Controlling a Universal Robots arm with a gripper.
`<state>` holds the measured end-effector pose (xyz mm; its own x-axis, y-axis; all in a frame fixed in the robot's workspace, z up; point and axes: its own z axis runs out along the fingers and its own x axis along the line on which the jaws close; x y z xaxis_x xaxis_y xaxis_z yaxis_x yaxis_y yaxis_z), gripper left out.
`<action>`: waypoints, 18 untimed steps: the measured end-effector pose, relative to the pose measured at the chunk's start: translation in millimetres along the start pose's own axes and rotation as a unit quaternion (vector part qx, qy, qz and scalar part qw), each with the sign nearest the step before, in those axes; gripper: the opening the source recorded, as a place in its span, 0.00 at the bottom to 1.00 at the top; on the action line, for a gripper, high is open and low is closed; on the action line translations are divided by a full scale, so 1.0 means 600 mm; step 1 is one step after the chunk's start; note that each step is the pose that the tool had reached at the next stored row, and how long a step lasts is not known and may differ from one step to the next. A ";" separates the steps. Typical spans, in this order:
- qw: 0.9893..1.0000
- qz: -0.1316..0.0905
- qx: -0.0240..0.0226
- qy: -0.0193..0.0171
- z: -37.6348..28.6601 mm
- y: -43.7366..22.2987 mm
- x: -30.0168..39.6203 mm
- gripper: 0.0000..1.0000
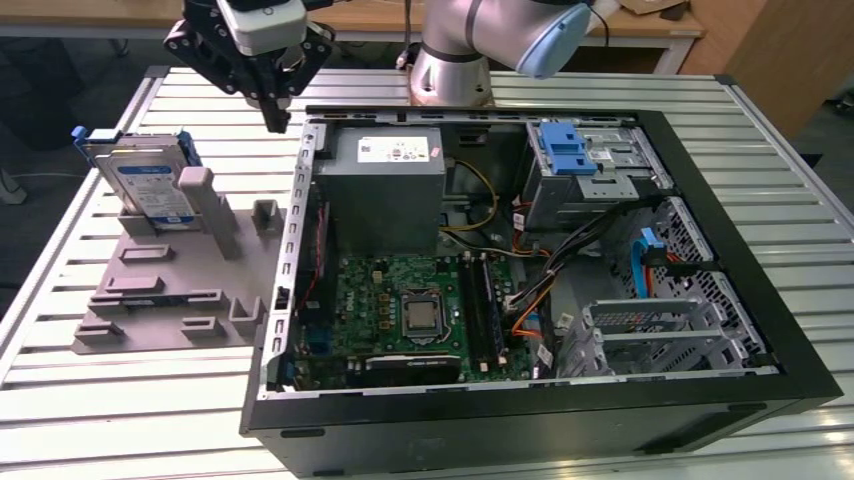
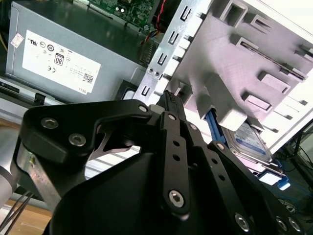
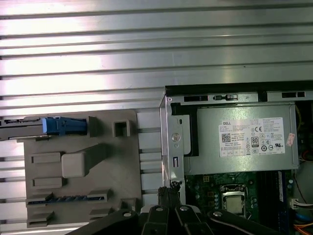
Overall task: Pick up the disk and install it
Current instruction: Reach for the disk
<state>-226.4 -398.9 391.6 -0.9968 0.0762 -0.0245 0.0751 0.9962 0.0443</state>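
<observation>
Silver disk (image 1: 144,185) with a blue-and-white label stands on edge in the grey printed holder (image 1: 174,300), leaning back a little, blue carrier frame along its sides. The holder sits on the slatted metal bench (image 1: 134,400), just beside the open computer case (image 1: 534,410), on the exterior view's left of it.

Tool (image 1: 278,122) hangs fingers-down over the case's side wall, near the corner where the grey power supply (image 1: 387,190) sits. Fingers look pressed together at the tips in all three views. Nothing is between them and it touches nothing I can make out.

Key relation: the disk lies off to the exterior view's left of the tool, across the bare end of the holder and lower than the fingertips, apart from them. In the first wrist view the disk shows edge-on as a thin strip capped by the blue frame (image 3: 63,126), its top edge running along the bench slats. The tool (image 3: 169,188) sits over the case wall, off to one side of that line.

Judgement: pick not yet made. The disk rests untouched in its slot, and the drive cage with the blue latch (image 1: 574,150) stands at the far corner of the case.
</observation>
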 end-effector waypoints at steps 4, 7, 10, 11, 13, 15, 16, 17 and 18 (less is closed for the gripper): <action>1.000 0.000 0.000 0.000 0.000 0.000 0.001 0.11; 1.000 0.000 0.000 0.000 0.000 0.000 0.003 0.11; 1.000 0.000 0.000 0.000 0.000 0.000 0.009 0.11; 1.000 0.000 0.000 0.000 0.000 0.000 0.011 0.11; 1.000 0.000 0.000 0.000 0.000 0.001 0.015 0.11; 1.000 0.000 0.000 0.000 0.001 0.002 0.018 0.11; 1.000 0.000 0.000 0.000 0.001 0.004 0.020 0.11; 1.000 0.000 0.000 0.000 0.001 0.007 0.022 0.11; 1.000 0.000 0.000 0.000 0.001 0.010 0.024 0.11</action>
<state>-240.3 -392.1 390.9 -0.9968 0.0763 -0.0244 0.0752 0.9962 0.0443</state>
